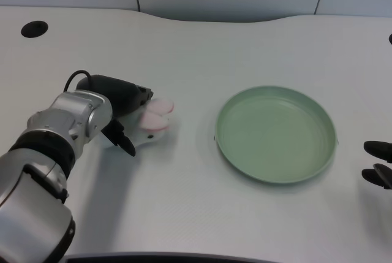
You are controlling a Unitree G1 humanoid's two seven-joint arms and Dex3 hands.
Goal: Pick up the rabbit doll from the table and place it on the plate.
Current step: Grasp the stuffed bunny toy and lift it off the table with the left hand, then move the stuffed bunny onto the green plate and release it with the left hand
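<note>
One left robot hand (122, 111) over rabbit doll (153, 119), plate (275, 134) well apart

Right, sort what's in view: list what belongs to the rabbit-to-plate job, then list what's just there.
Belongs to the job:
small white rabbit doll with pink ears
round green plastic plate, nothing on it
black left hand, fingers around the doll

Just there:
white table
black round hole in the table
idle right hand

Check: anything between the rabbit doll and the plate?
Nothing. In the head view, only bare white table separates the rabbit doll, at the left hand, from the green plate.
</note>
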